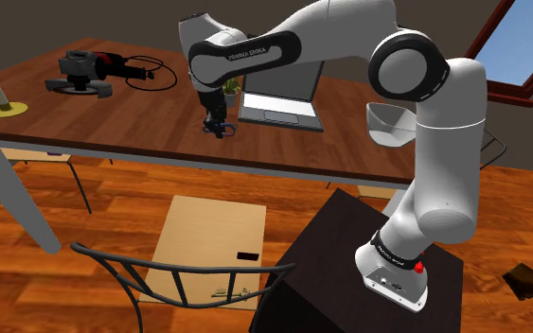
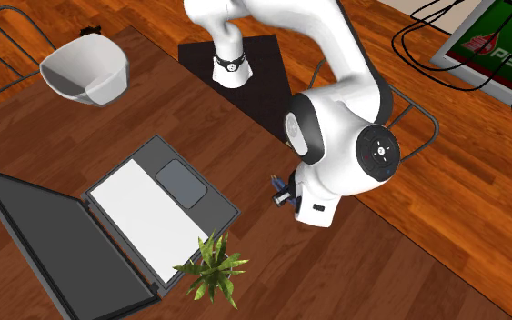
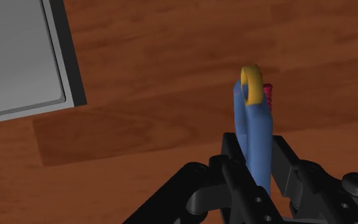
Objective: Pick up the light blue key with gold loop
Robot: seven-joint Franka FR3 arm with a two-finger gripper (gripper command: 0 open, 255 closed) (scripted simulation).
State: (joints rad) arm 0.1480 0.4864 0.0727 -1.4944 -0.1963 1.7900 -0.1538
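A light blue key [image 3: 255, 137] with a gold loop [image 3: 252, 83] at its far end stands clasped between the two black fingers [image 3: 234, 156]. My gripper [image 3: 255, 153] is shut on it. A small red piece [image 3: 268, 97] shows just behind the loop. In the shoulder view the gripper [image 1: 219, 128] points down, close over the brown wooden table [image 1: 141, 123], just off the laptop's corner. The second exterior view shows the gripper [image 2: 284, 195] under the white wrist, with a bit of blue at its tip. Whether the key touches the table I cannot tell.
An open grey laptop [image 1: 278, 99] lies close beside the gripper, with a small green plant [image 2: 213, 268] at its corner. A white bowl [image 2: 85, 68] stands near the table edge by the stand. A dark power tool [image 1: 84, 74] and a yellow lamp base [image 1: 4, 109] are far off.
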